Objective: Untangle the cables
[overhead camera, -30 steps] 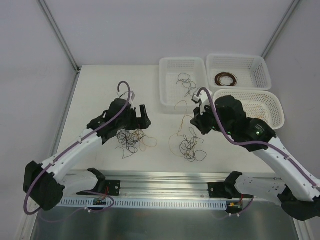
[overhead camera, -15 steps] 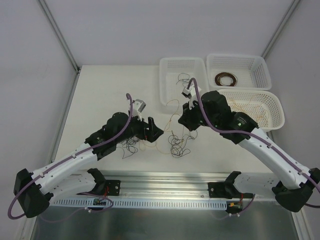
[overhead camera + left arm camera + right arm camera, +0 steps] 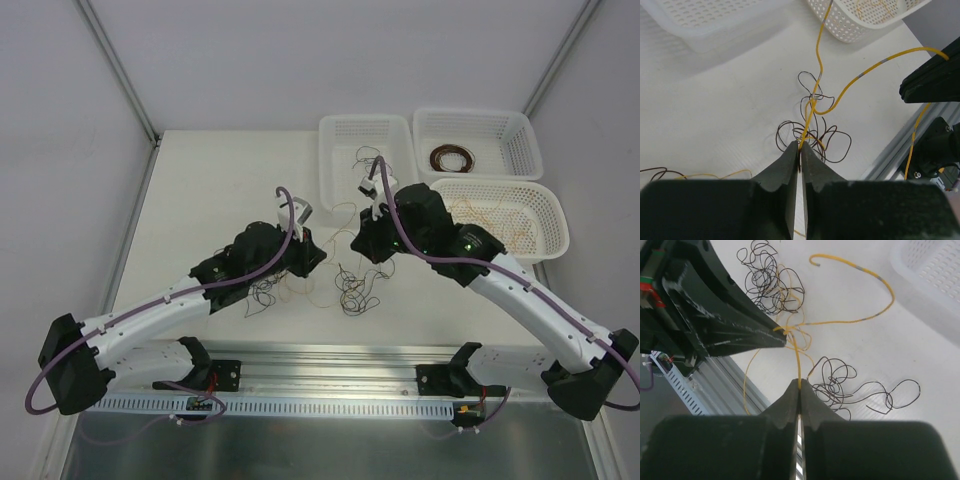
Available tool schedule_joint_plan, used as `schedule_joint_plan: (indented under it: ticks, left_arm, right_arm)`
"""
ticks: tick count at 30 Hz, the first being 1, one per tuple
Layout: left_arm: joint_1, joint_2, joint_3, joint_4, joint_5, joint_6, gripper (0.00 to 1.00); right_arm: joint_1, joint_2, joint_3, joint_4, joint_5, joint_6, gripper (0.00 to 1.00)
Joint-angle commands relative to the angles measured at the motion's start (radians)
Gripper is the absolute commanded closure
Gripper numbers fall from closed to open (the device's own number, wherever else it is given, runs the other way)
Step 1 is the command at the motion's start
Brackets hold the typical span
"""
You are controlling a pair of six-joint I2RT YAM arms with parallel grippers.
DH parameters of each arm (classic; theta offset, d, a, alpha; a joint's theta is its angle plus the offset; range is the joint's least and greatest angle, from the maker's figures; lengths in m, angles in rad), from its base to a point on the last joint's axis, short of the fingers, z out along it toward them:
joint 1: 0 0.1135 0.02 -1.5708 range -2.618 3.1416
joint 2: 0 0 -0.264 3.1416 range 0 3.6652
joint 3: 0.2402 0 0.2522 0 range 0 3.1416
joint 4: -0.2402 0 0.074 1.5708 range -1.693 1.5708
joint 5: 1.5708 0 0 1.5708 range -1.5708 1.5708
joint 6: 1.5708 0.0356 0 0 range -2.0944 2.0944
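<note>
The cables are thin curly wires on the white table. A dark tangle [image 3: 355, 290] lies between the arms and a second one [image 3: 262, 288] sits under the left arm. In the left wrist view my left gripper [image 3: 800, 148] is shut on a yellow cable [image 3: 816, 85] that rises above a dark brown tangle [image 3: 812, 137]. My right gripper [image 3: 799, 385] is shut on the same yellow cable [image 3: 796, 360], a short way from the left gripper's fingertips [image 3: 782, 338]. Seen from above, the left gripper [image 3: 312, 258] and right gripper [image 3: 362, 245] are close together.
Three white baskets stand at the back right: one [image 3: 340, 140] with a few dark wires, one [image 3: 520, 135] with a brown coil, one [image 3: 555, 225] with yellow wires. A metal rail [image 3: 330, 365] runs along the near edge.
My left arm has swung right toward the right gripper and its jaws have shut on the yellow cable. The right arm shifted left, dragging the dark tangle with it.
</note>
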Motion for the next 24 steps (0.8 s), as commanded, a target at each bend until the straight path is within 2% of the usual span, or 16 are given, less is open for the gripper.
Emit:
schedule_joint_plan:
  ticks: [1,2,4,8,15,20,24]
  left_arm:
    - [-0.009,-0.046,0.027,0.049,-0.131,0.016,0.96]
    - [-0.009,-0.075,0.019,0.039,-0.167,0.01,1.0]
    - [-0.006,-0.106,0.016,-0.006,-0.309,-0.024,1.0]
    - [0.017,-0.198,-0.002,-0.093,-0.414,-0.07,1.0]
    - [0.152,-0.334,-0.035,-0.209,-0.429,-0.163,1.0]
    - [0.283,-0.336,-0.022,-0.316,-0.399,-0.216,1.0]
    - [0.295,-0.307,-0.012,-0.353,-0.388,-0.203,1.0]
  right_arm:
    - [-0.007,-0.014,-0.023,0.016,0.043,0.002,0.99]
    - [-0.011,-0.017,-0.031,0.006,0.051,-0.001,0.99]
    - [-0.031,-0.027,-0.06,-0.003,0.073,-0.001,0.99]
    - [-0.083,-0.05,-0.115,-0.022,0.062,0.005,0.99]
    - [-0.154,-0.08,-0.161,-0.062,0.048,0.0,0.99]
    - [-0.214,-0.118,-0.151,-0.095,0.031,-0.017,0.99]
    - [-0.224,-0.156,-0.1,-0.126,0.001,-0.043,0.99]
